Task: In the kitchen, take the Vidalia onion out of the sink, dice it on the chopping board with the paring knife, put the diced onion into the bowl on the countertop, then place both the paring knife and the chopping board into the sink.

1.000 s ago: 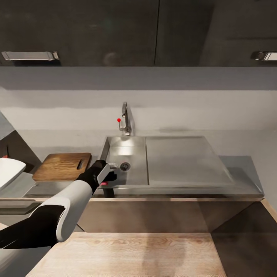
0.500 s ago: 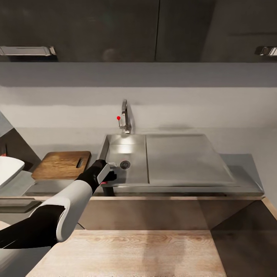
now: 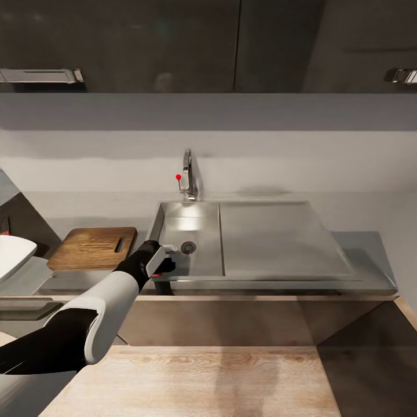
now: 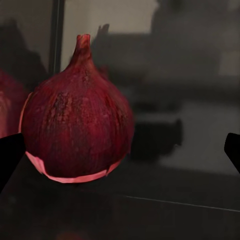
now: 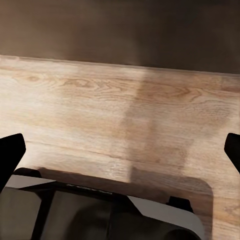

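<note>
From my head camera, the white squarish bowl [image 3: 13, 255] is cut off by the frame edge, and my left gripper [image 3: 165, 260] is in view at the sink's near edge. In the left wrist feed, both black fingertips [image 4: 10, 155] are cropped.

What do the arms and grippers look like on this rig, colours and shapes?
Left arm: glossy black upper segment, a rounded white forearm shell, then a black wrist. The left gripper has a pale grey body. In both wrist views the fingertips show as plain black blocks; right gripper likewise, above a grey-white housing.
</note>
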{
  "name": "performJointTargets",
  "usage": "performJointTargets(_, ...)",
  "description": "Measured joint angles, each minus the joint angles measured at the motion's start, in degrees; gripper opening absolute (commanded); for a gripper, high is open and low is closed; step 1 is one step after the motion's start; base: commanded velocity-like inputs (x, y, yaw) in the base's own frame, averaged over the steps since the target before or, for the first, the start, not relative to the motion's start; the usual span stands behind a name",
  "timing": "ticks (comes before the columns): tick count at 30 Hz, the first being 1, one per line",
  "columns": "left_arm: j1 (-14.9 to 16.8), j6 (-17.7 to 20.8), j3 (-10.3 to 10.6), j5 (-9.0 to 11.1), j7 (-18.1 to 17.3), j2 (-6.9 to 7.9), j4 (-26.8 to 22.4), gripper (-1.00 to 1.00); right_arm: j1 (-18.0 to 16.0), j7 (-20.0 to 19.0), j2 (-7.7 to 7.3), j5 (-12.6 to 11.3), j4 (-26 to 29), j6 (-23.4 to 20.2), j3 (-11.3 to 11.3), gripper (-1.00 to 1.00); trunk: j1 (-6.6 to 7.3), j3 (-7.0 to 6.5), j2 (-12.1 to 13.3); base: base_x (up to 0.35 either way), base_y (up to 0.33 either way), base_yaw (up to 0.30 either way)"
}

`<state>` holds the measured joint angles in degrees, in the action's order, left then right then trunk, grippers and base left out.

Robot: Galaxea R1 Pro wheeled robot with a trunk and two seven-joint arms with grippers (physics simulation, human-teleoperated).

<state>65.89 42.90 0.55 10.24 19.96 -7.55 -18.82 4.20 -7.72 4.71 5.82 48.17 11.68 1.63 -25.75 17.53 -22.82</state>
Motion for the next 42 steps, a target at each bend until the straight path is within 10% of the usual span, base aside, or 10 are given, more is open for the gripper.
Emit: performJointTargets(42, 0.0, 0.1, 0.0, -0.1, 5.0, -0.1, 0.1, 1.0, 0.0, 0.0, 0.01, 0.0, 0.0, 0.0, 0.0, 1.0, 0.0, 0.87, 0.0, 0.019, 0.009, 0.0)
